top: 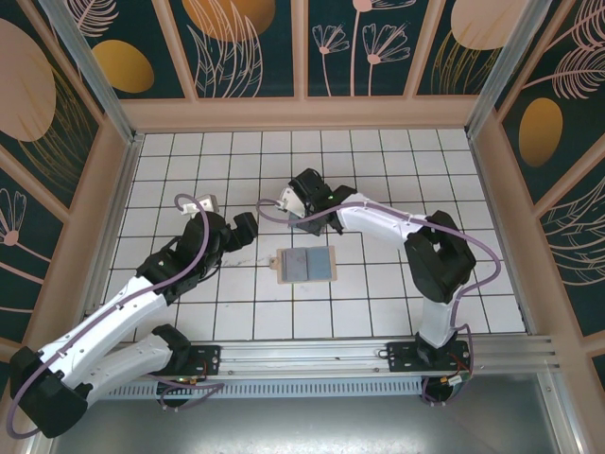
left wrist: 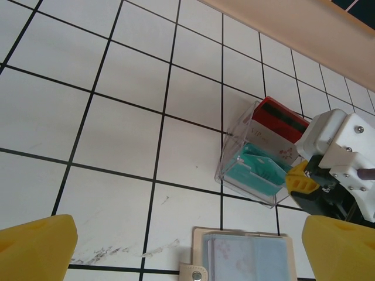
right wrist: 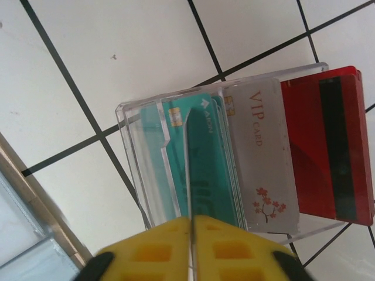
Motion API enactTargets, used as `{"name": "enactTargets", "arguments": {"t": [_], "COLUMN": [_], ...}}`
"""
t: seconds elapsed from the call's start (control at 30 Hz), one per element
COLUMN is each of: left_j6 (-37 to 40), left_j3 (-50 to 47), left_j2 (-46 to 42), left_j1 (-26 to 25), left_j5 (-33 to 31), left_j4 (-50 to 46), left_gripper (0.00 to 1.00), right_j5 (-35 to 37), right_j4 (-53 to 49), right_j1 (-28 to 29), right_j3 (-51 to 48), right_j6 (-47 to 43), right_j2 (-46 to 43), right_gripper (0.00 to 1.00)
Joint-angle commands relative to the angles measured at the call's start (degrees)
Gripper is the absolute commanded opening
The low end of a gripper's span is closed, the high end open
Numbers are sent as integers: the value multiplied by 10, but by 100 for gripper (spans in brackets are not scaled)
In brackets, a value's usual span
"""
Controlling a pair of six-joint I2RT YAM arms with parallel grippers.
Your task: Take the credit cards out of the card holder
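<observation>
The right gripper (right wrist: 191, 234), fingers pressed nearly together, appears to pinch a credit card (right wrist: 187, 170) edge-on above a clear box (right wrist: 133, 146) holding a teal card (right wrist: 208, 158), a whitish card (right wrist: 261, 164) and a red card (right wrist: 304, 146). The left gripper (top: 244, 229) hangs spread wide, left of centre in the overhead view. The card holder (top: 307, 265) lies open at that view's centre.

Cut off at the left wrist view's lower edge: card holder (left wrist: 246, 257). Hidden behind the right end effector (right wrist: 191, 225): near ends of teal credit cards (right wrist: 206, 164). Seen edge-on between its pads, face unreadable: 1 thin card (right wrist: 188, 164).
</observation>
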Motion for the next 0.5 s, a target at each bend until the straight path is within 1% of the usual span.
{"name": "enactTargets", "arguments": {"t": [0.0,0.07,0.2,0.33,0.47], "left_j6": [-5,-5,-6,-5,-3], "left_j3": [-6,-6,-7,-10,-12], "left_j2": [-7,-8,-10,-13,-11], "left_j1": [4,4,4,4,3], "left_j5": [-11,-10,-9,-9,-3], "left_j4": [-9,-9,-9,-10,-4], "left_gripper": [99,98,99,99,98], "right_j5": [26,50,89,81,63], "right_j4": [7,16,24,21,19], "right_j1": [2,-1,-14,-16,-17], "right_j3": [13,16,33,47,41], "right_j6": [-1,4,24,45,79], "right_j2": [14,22,38,36,16], "right_gripper": [19,23,23,25,29]}}
